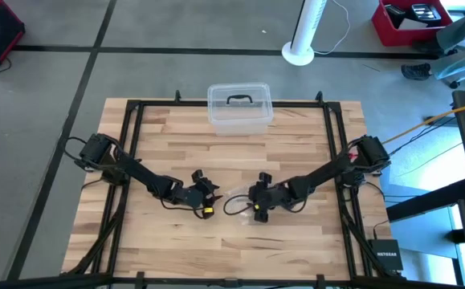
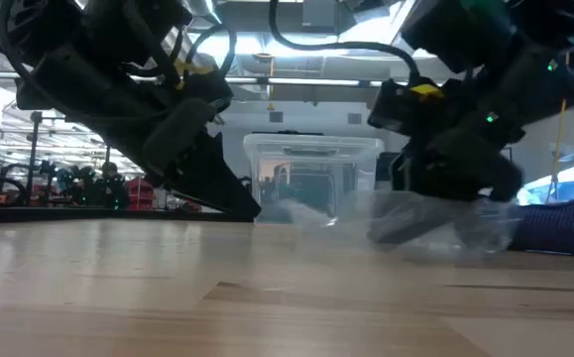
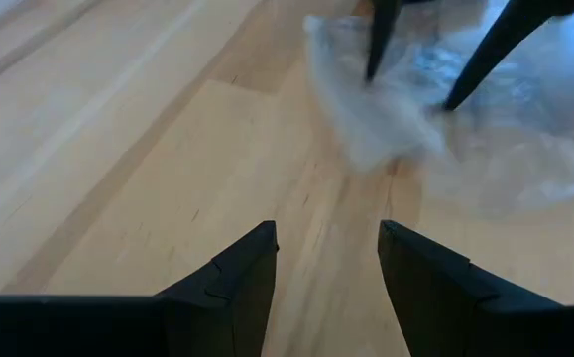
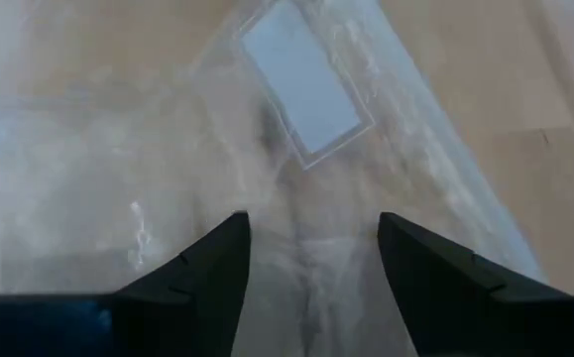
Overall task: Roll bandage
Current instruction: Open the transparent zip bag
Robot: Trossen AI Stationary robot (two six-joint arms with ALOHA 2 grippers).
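High view first: the wooden table (image 1: 232, 152) is the biggest thing under me, and both my claws sit low near its front middle, close together. Beyond them, at the far edge, stands the clear plastic box (image 1: 239, 107) with its black handle, well apart and no obstacle.

Between my claws lies the clear crinkly bag (image 3: 435, 109). My right claw (image 4: 311, 263) hangs over it with fingers spread, holding nothing, the white label (image 4: 301, 81) just ahead of the tips. My left claw (image 3: 326, 258) is likewise spread and empty, over bare wood, with the bag ahead of it.

I make out no bandage on the table; a dark blue-purple ribbed bundle shows only in the low view, on my right claw's side. I cannot tell whether it touches the plastic.

I judge the bag is what stands in my way. To do this step well I should pin or clear the slippery film.
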